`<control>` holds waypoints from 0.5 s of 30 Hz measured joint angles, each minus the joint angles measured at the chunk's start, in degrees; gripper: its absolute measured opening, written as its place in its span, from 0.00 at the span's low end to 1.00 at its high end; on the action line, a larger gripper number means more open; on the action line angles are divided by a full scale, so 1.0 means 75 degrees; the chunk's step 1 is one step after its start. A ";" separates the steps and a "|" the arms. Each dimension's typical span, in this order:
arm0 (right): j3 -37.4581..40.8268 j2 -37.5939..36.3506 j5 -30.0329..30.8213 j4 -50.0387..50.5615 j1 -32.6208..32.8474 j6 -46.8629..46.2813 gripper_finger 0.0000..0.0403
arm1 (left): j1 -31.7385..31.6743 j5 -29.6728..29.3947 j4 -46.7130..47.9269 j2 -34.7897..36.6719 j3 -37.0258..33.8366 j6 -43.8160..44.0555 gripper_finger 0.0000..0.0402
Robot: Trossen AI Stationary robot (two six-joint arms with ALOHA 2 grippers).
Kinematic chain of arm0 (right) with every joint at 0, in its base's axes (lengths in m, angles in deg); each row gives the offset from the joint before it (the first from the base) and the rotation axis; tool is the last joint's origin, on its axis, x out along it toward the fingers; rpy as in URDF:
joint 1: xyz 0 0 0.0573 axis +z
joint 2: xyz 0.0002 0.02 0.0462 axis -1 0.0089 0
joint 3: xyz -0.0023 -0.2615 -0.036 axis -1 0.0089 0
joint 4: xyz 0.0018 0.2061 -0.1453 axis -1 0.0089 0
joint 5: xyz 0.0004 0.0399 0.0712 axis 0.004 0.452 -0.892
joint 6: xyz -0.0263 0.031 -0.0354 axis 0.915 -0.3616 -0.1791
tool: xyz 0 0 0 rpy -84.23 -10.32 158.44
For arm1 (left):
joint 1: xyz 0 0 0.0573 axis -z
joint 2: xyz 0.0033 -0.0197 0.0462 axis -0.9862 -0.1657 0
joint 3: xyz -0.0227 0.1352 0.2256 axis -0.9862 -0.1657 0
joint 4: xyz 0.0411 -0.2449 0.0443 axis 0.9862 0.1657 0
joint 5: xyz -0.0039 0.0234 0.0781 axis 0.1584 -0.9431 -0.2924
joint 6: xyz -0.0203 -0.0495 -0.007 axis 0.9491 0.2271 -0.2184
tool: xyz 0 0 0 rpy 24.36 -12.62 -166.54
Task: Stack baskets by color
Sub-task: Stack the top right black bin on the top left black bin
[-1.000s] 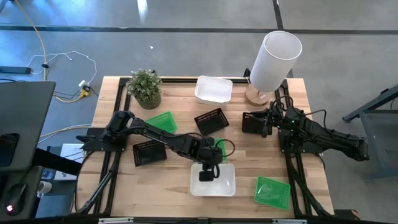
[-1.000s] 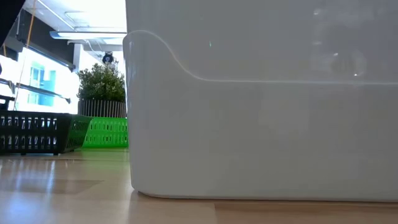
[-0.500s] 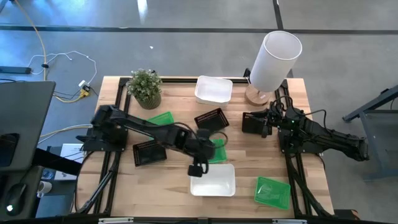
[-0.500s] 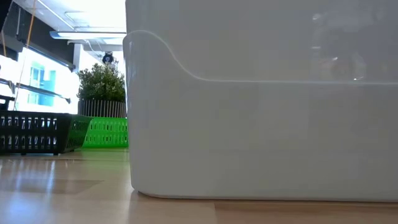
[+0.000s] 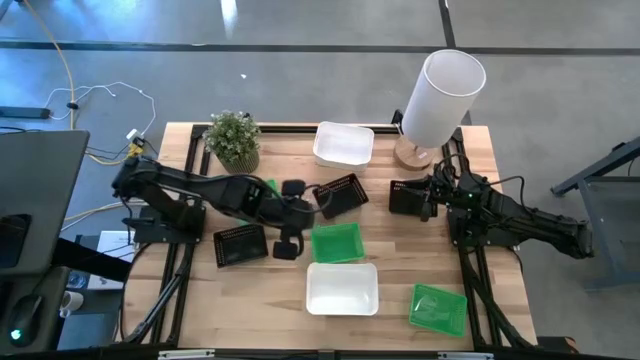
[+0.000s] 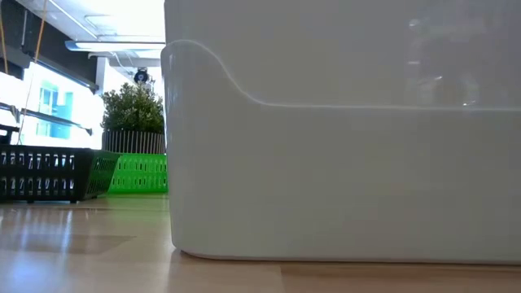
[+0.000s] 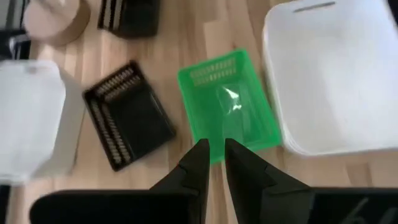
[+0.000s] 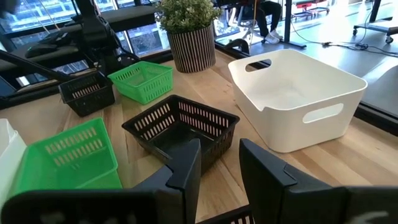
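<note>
Bright green baskets [image 5: 336,242], plain white baskets [image 5: 342,288] and perforated black baskets [image 5: 340,193] lie on pale wood table [image 5: 400,245].

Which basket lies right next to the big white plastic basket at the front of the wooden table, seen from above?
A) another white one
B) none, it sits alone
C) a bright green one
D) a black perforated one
C: in the high view a bright green plastic basket lies just behind the white plastic basket at the table's front edge, their edges almost meeting; the left wrist view shows the same pair side by side.
</note>
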 joint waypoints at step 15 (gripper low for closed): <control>-0.0015 0.0099 0.0055 0.0139 0.0001 0.0001 0.24 | -0.0384 -0.0073 -0.2627 0.3208 -0.4479 0.1922 0.09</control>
